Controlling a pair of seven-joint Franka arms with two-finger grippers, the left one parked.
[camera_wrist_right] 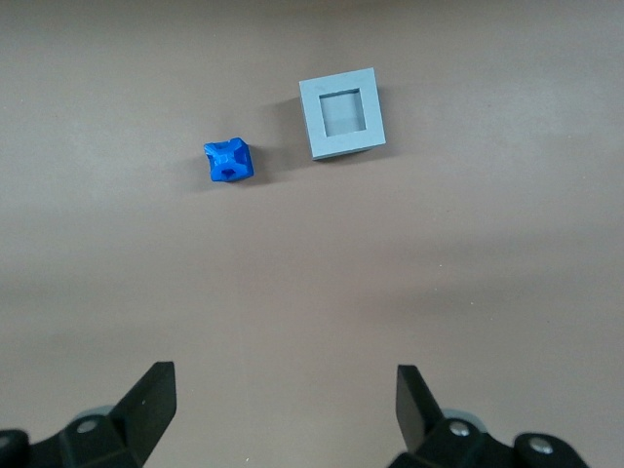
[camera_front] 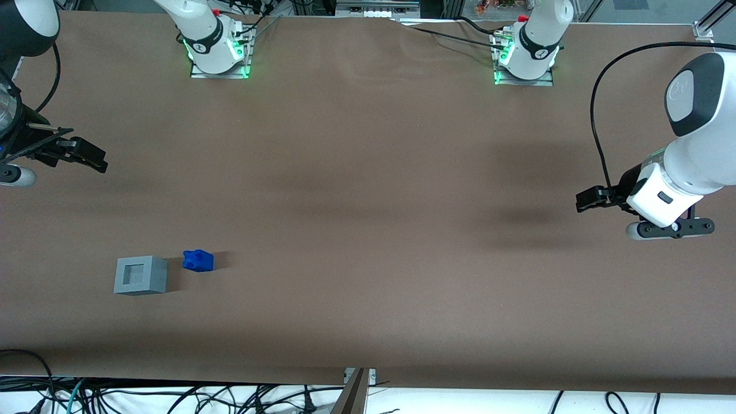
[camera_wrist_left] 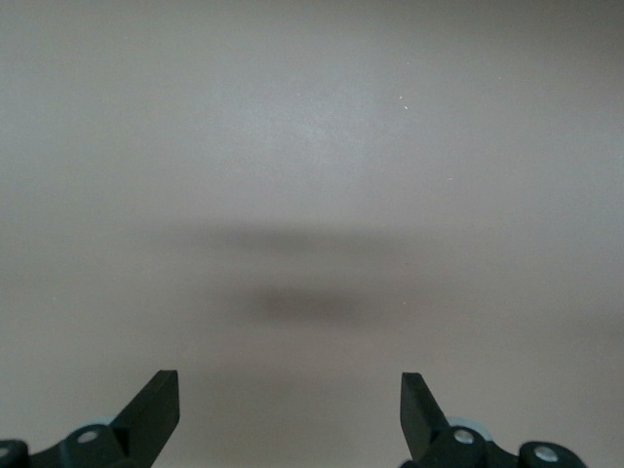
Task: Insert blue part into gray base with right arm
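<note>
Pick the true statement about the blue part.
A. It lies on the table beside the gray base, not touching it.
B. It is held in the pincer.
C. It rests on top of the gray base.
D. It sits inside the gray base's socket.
A: the blue part lies on the table beside the base with a gap between them, while the open pincer hangs empty above the table.

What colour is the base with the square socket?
Light gray; the gray base shows best in the right wrist view.

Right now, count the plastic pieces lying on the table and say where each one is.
2. The gray base sits toward the working arm's end; the blue part lies beside it, apart. The open gripper hangs above the table, farther from the front camera.
</note>
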